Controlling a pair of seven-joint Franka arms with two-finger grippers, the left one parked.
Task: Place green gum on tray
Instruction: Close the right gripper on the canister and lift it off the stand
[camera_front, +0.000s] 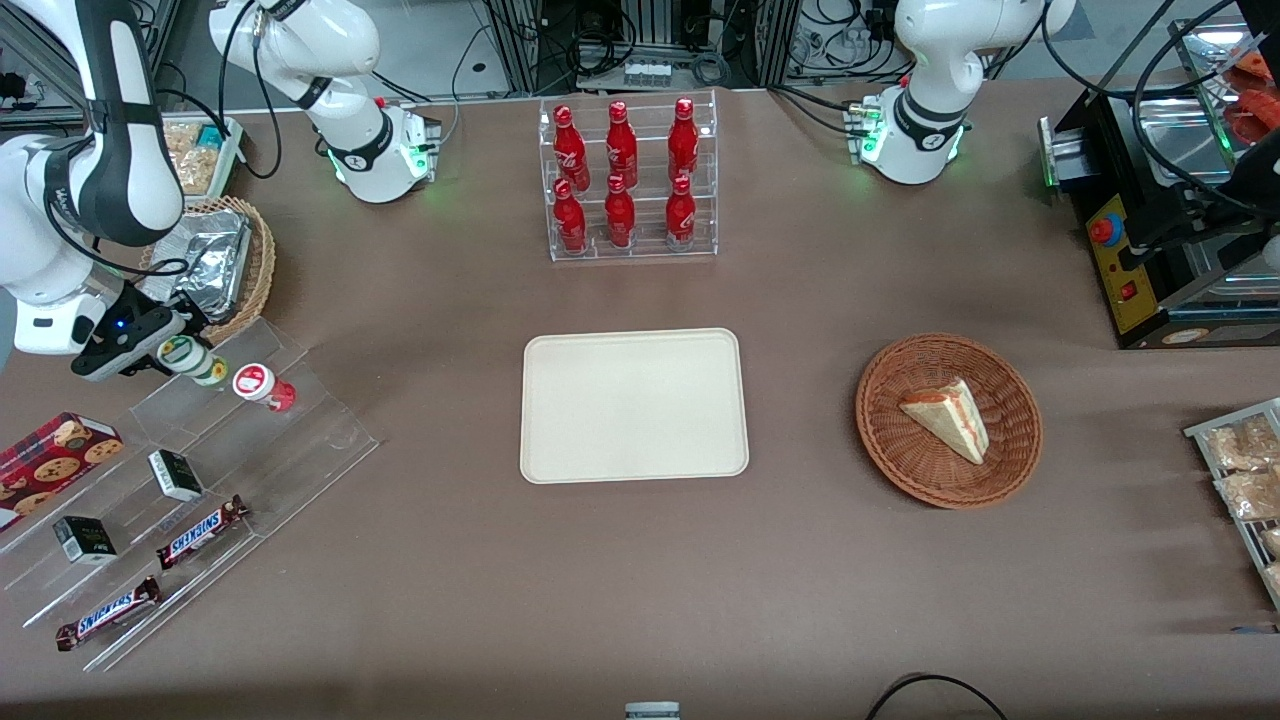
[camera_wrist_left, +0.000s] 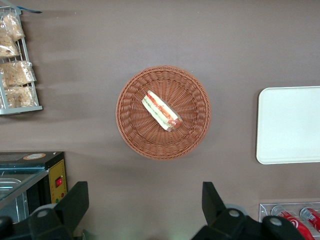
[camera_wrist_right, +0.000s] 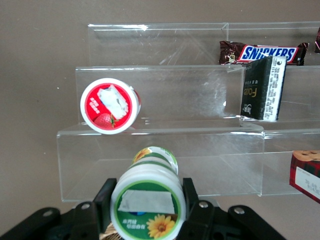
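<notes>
- The hand (camera_front: 170, 345) grips the green gum (camera_front: 192, 361) on the clear stepped shelf (camera_front: 250, 440), beside the red bottle (camera_front: 264, 386).
- The tray (camera_front: 634, 405) lies well apart, mid-table.

Right arm bent low, gripper (camera_front: 172, 352) pointing down, fingers (camera_wrist_right: 104, 199) clamped on green gum (camera_front: 192, 361).

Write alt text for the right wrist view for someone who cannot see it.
The gripper is shut on the green gum, still standing on the clear acrylic stepped shelf. On the shelf lie the red-lidded gum bottle, a black box and a Snickers bar.
</notes>
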